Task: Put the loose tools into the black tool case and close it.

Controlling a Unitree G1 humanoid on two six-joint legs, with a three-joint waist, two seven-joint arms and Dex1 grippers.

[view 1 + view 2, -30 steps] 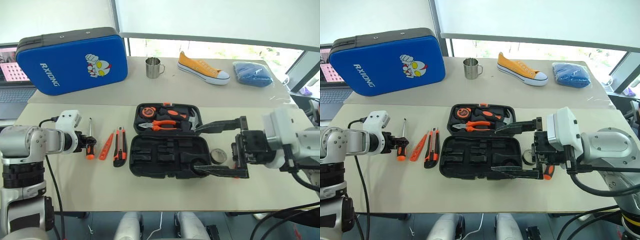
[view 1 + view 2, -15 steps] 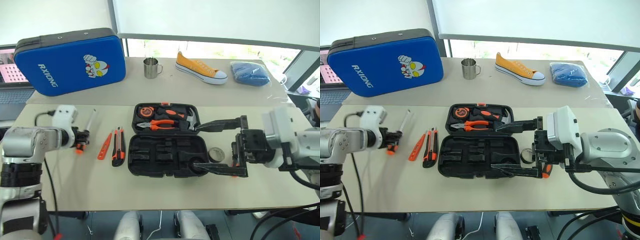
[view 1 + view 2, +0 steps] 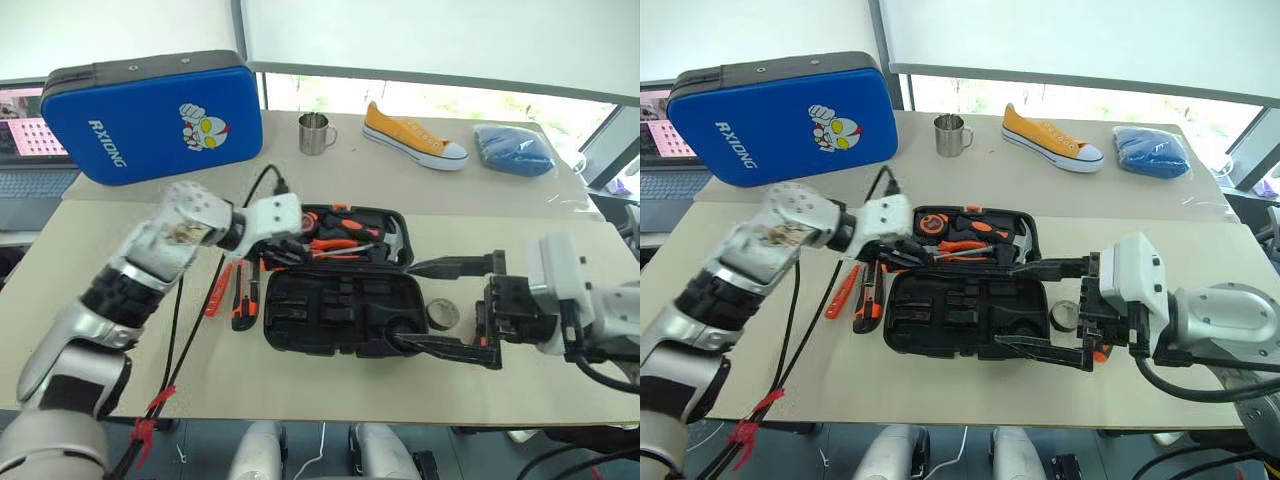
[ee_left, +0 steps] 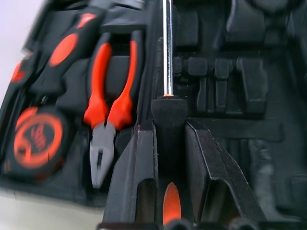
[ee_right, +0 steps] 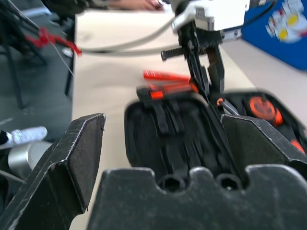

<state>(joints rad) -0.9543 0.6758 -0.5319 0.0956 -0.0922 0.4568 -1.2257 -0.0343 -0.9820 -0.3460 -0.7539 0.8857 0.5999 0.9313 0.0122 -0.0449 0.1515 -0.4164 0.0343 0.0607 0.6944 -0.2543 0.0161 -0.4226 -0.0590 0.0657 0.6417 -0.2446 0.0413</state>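
Left wrist view looks straight down the left gripper (image 4: 170,139), whose 2 black fingers pinch the black-and-orange handle of a screwdriver (image 4: 167,52). Its bright steel shaft runs out along the hinge line of the open black moulded-plastic tool case (image 4: 230,72). I judge the shaft is held lengthwise over the case so it can be lined up with a long recess in the empty half.

The orange-handled pliers (image 4: 112,100) and the round black-and-orange tape measure (image 4: 36,139) sit seated in the other half.

The head views add what the wrist camera cannot. The case (image 3: 340,315) lies open in the middle of the beige table (image 3: 120,390). 2 loose tools wait just beside its left edge: a slim orange tool (image 3: 843,290) and an orange-black utility knife (image 3: 871,298). The small round dark tape roll (image 3: 441,314) lies just off the case's right edge.

The right gripper (image 3: 452,305) hovers there with its 2 fingers spread wide and empty, 1 over the case's near right corner. I judge it is placed to steady the case or take the roll. From the right wrist view, the left gripper (image 5: 205,72) is seen head-on, holding the screwdriver over the case.
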